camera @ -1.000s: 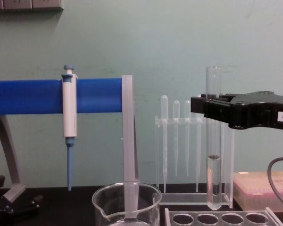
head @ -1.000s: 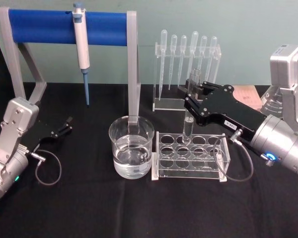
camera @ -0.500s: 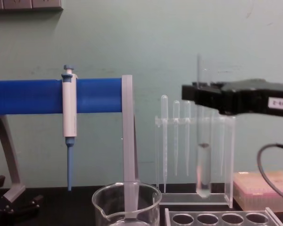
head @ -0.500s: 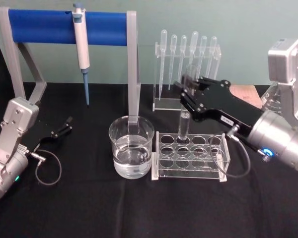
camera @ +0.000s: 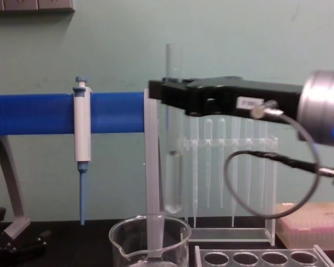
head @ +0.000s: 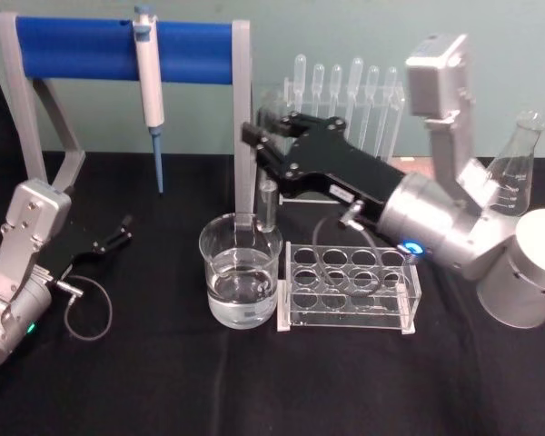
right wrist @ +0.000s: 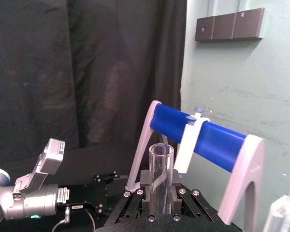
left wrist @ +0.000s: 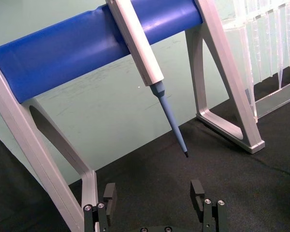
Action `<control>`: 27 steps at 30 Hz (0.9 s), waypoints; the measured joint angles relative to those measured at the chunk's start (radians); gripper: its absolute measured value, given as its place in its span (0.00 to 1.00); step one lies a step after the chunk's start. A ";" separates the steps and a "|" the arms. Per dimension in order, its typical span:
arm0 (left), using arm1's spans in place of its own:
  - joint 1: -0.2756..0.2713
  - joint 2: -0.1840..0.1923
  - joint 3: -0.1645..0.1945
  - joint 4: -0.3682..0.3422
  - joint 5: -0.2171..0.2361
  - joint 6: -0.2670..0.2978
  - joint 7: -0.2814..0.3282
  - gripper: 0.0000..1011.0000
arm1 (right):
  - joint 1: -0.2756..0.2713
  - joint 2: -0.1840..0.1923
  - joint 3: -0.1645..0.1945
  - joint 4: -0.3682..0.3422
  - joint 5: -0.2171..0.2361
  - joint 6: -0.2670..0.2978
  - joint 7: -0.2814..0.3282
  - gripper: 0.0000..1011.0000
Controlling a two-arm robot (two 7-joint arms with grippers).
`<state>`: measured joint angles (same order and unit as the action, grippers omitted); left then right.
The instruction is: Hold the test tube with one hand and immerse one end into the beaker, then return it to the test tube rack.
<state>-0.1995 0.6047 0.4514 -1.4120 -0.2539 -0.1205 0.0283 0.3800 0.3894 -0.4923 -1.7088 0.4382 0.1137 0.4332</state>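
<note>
Test tube (camera: 173,150), upright and clamped in your right gripper (camera: 168,95), hangs just above the beaker (camera: 150,239). Immersion pending: lower it straight down. Left gripper (left wrist: 154,192), jaws apart, parked well left of the beaker.

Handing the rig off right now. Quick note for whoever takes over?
Right gripper: shut on the test tube, holding it upright over the beaker. The tube's bottom is just above the rim, not in the water.
Left gripper: open, parked low over the table at the left.
Test tube rack: on the table just right of the beaker; its visible holes look empty.
Done: the tube is out of the rack and positioned over the beaker.
Left: lower the tube's end into the water, lift it out, seat it in a rack hole, release.
</note>
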 joint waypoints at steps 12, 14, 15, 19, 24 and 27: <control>0.000 0.000 0.000 0.000 0.000 0.000 0.000 0.99 | 0.038 -0.082 -0.054 0.164 -0.043 -0.072 0.014 0.22; 0.000 0.000 0.000 0.000 0.000 0.000 0.000 0.99 | 0.031 -0.090 -0.059 0.188 -0.047 -0.083 0.017 0.22; 0.000 0.000 0.000 0.000 0.000 0.000 0.000 0.99 | 0.028 -0.092 -0.060 0.195 -0.049 -0.087 0.018 0.22; 0.000 0.000 0.000 0.000 0.000 0.000 0.000 0.99 | 0.013 -0.101 -0.066 0.231 -0.061 -0.111 0.024 0.22; 0.000 0.000 0.000 0.000 0.000 0.000 0.000 0.99 | 0.000 -0.111 -0.073 0.271 -0.083 -0.139 0.032 0.22; 0.000 0.000 0.000 0.000 0.000 0.000 0.000 0.99 | -0.006 -0.115 -0.073 0.286 -0.095 -0.152 0.032 0.22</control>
<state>-0.1995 0.6047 0.4514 -1.4120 -0.2539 -0.1206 0.0282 0.3736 0.2745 -0.5652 -1.4228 0.3432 -0.0380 0.4655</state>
